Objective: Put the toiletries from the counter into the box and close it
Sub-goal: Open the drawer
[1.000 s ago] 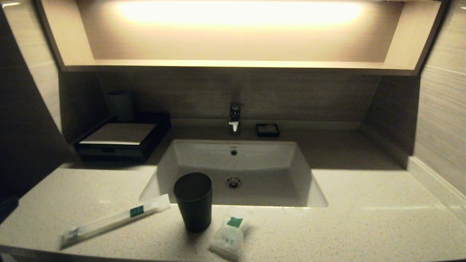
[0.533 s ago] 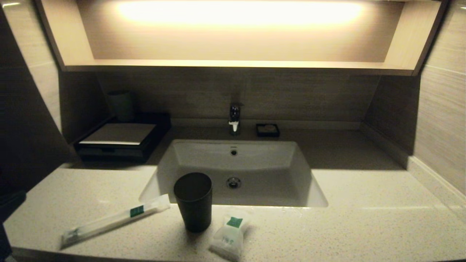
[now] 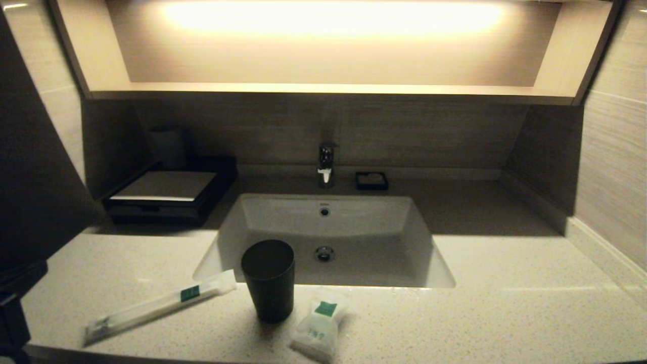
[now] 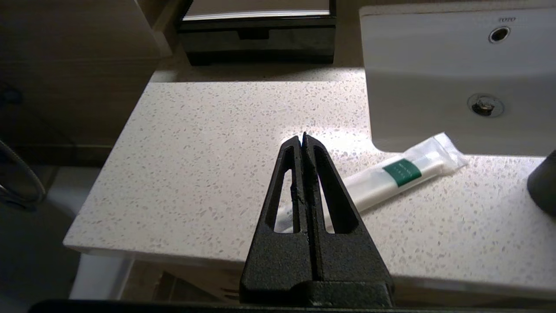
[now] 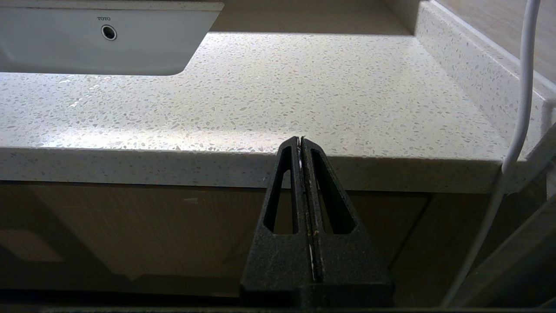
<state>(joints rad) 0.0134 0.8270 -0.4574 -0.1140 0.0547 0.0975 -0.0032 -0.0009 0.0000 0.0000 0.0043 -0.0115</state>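
Setting: bathroom vanity under a lit wooden niche; counter [image 3: 505,303] of pale speckled stone, glossy and flat, with a sunken white rectangular basin [image 3: 323,222] of glazed ceramic at its middle.
Left hand [image 4: 302,138]: black, two ribbed triangular fingers pressed together, holding nothing; it hangs at the counter's front left edge, above the near end of the stick packet.
Box [image 3: 164,194]: low, black, rectangular, pale flat top, front drawer pushed in; at the back left of the counter, well apart from both packets.
Stick packet [image 3: 156,306]: long, thin, crinkled clear film over a white stick, green label; lying aslant on the front left of the counter.
Tumbler [image 3: 269,279]: dark, smooth, tapered, upright between the two packets; no part of the task.
Pouch [image 3: 318,326]: small, soft, pillow-like, white in clear wrap, green label; front edge, just beside the tumbler.
Square dish [image 3: 371,180]: tiny, black, behind the basin by the chrome tap [image 3: 326,164].
Right hand [image 5: 300,140]: black fingers closed, empty, parked just off the counter's front right edge.
Step in hand: judged the start, with nothing yet in the box.
Next move: probably the left hand parts its fingers, or goes first to the drawer; thin slippery film calls for a low, square pinch.
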